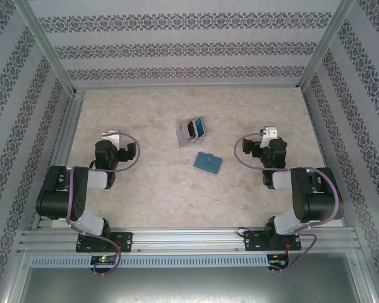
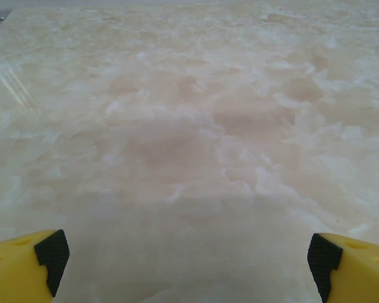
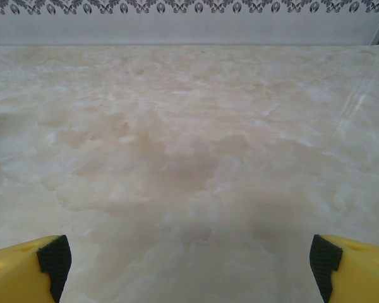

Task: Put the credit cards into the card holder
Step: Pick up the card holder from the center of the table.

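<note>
Opening step, I judge: left hand (image 2: 189, 255) and right hand (image 3: 189, 255) gape empty, while thin plastic credit cards (image 1: 192, 129) stand in a grey see-through rack (image 1: 183, 136) near the flat teal card holder (image 1: 208, 162) mid-tabletop (image 1: 132, 110), so reaching for a card probably comes next.

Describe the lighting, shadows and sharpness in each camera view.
Top external: even, diffuse light, faint shadows; the card holder small, its detail coarse. Left wrist: soft grey shadow on the table between the fingers, glare streaks upper left. Right wrist: similar soft shadow, faint streaks at right.
</note>
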`<state>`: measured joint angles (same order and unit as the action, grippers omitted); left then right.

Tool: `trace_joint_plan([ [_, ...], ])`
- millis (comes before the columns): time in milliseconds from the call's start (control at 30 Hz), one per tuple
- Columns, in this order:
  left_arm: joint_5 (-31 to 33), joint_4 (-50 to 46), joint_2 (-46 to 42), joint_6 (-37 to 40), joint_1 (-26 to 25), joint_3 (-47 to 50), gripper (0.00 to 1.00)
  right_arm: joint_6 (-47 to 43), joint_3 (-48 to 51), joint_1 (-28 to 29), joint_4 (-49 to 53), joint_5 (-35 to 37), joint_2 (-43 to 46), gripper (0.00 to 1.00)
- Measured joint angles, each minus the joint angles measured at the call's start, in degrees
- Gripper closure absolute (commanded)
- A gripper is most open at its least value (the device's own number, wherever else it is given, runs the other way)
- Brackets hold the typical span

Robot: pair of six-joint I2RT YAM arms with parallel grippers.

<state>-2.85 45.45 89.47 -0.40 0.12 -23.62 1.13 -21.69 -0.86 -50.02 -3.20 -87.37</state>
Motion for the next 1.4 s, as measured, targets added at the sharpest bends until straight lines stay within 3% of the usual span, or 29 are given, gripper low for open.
trace_joint_plan([
  [133,0.2,-0.1,-0.1,0.0,0.0,0.0,0.01,0.0,0.0,0.0,0.6,0.3,0.2,0.02],
  [300,1.8,-8.6,-3.8,-0.5,0.0,-3.3,0.01,0.6,0.0,0.0,4.7,1.0,6.6,0.02],
  [433,3.5,-15.9,-10.1,-3.5,0.0,-6.8,0.01,4.8,-5.0,0.0,19.0,0.9,15.0,0.02],
  [600,5.8,-32.1,-13.6,-13.6,0.4,-16.2,0.01,9.4,-13.8,-0.2,32.2,-6.0,16.0,0.02],
  [733,-1.0,-41.7,-13.4,-19.0,0.8,-23.8,0.01,13.4,-18.5,0.5,41.8,-11.3,13.9,0.04],
  [900,-10.4,-51.2,-10.2,-23.7,0.7,-32.2,0.01,13.7,-24.3,7.0,54.3,-11.0,11.9,0.04],
  [1167,-27.8,-64.1,-0.1,-29.6,0.0,-44.4,0.0,13.7,-33.2,14.4,66.3,-10.7,7.8,0.08],
  [1400,-30.2,-69.8,6.1,-31.6,-6.9,-49.0,0.01,13.6,-44.6,20.9,73.5,-7.2,-0.3,0.15],
])
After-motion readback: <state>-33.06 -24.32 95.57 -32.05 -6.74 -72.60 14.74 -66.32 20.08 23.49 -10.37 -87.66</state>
